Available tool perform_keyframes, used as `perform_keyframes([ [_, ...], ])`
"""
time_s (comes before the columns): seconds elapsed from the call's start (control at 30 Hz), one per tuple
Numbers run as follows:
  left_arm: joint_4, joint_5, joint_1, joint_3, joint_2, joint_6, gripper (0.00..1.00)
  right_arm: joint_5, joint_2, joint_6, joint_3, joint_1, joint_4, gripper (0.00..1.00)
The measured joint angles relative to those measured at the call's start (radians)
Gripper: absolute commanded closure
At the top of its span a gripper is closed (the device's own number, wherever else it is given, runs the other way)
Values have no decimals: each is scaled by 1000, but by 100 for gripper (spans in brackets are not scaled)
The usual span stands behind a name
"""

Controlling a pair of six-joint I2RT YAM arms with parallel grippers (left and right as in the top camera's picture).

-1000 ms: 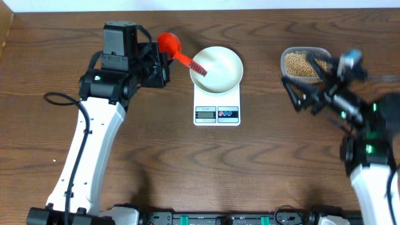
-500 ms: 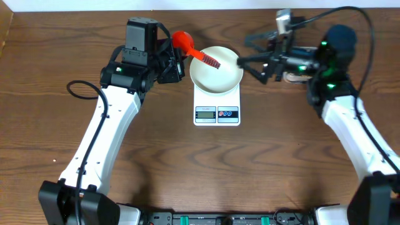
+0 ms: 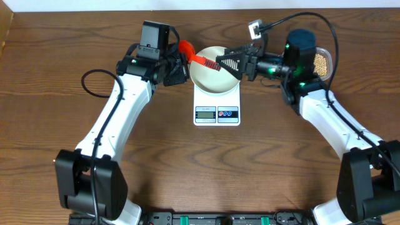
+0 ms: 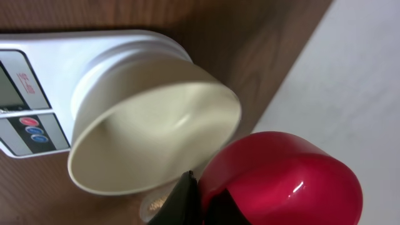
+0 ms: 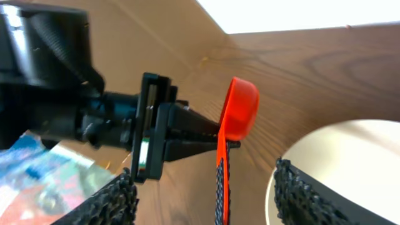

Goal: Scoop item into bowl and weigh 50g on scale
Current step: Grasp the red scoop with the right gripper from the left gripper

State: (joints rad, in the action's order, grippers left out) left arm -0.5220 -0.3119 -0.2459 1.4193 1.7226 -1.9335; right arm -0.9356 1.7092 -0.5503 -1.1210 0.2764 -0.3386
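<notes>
Overhead, the white bowl sits empty on the scale. Pale-tan beans fill the clear tub at the bench's right. The left end effector clamps the red scoop, and the right end effector stands wide astride its handle.

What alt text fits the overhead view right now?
The left gripper holds a red scoop at the edge of a white bowl on a kitchen scale, while the open right gripper straddles its handle. A tub of beans sits beside the right arm.
</notes>
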Motion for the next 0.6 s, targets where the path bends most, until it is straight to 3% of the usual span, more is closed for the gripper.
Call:
perform_keyframes([
  [0.27, 0, 0, 0, 0, 16, -5, 93, 171, 4, -10, 0, 84, 81, 44],
  [0.6, 0, -56, 0, 0, 16, -3, 92, 277, 4, -6, 0, 130, 126, 64],
])
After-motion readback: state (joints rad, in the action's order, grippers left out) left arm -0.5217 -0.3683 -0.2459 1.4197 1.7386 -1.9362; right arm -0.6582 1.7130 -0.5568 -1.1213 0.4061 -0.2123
